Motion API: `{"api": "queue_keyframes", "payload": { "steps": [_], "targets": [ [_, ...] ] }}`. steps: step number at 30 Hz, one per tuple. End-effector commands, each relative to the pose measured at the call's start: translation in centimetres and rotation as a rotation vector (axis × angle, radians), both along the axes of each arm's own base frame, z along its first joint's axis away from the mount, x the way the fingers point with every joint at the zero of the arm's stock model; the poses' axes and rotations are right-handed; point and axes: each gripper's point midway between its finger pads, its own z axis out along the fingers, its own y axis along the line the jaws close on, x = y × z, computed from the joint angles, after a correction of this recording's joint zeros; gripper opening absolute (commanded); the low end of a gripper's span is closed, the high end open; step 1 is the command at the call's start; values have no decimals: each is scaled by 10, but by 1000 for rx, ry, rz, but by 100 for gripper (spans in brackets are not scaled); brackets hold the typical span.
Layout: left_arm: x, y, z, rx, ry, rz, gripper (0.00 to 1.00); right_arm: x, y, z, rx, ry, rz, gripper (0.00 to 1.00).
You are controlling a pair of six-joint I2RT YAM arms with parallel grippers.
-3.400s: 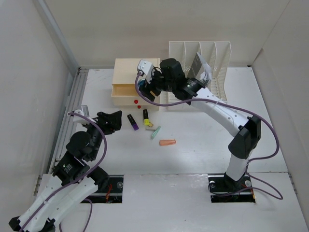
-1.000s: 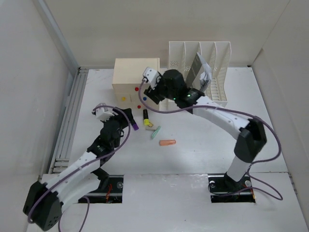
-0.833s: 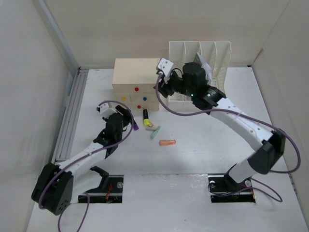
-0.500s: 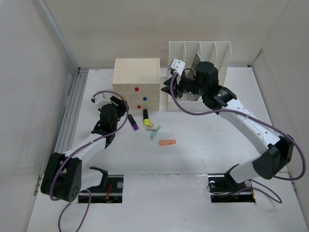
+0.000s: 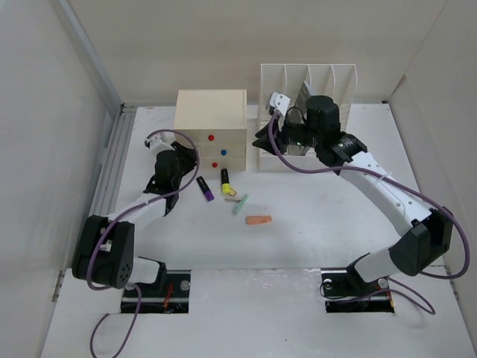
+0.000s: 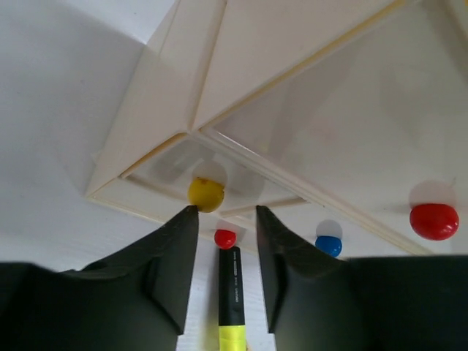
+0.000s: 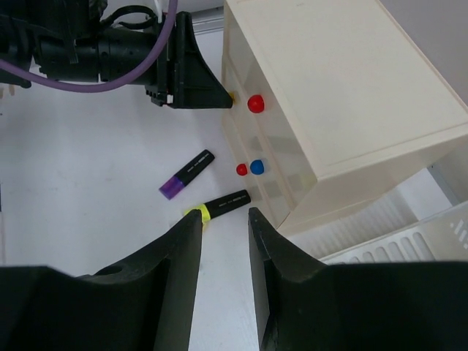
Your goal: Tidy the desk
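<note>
Left gripper (image 6: 225,213) stands part-open, its tips at the drawer box's (image 5: 211,112) yellow knob (image 6: 206,194) — hidden from overhead. Right gripper (image 7: 224,217) hovers narrowly parted, holding nothing.

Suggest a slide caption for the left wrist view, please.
Left fingers poised at the yellow knob of the drawer box, marker on the desk.

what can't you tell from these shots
Whether the left end effector touches the yellow knob: depth unclear in left wrist view.
Drawer box contents: drawers shut, every view.
What stands in the file rack: top view, right arm covers it.
Yellow marker's tail: left wrist view, bottom edge.
</note>
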Motion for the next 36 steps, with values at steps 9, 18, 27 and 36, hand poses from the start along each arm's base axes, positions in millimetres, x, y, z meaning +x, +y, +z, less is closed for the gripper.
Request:
{"api": "queue_keyframes", "payload": {
  "steps": [9, 18, 27, 36],
  "targets": [
    [18, 4, 24, -9, -73, 11, 25, -9, -2, 20, 53, -31, 30, 37],
    [22, 10, 20, -8, -62, 20, 43, -9, 0, 16, 54, -13, 37, 37],
    [28, 15, 12, -6, -45, 30, 24, -8, 0, 9, 45, 3, 36, 37],
    [14, 16, 8, -26, -41, 26, 5, -9, 3, 5, 45, 13, 54, 37]
  ]
}}
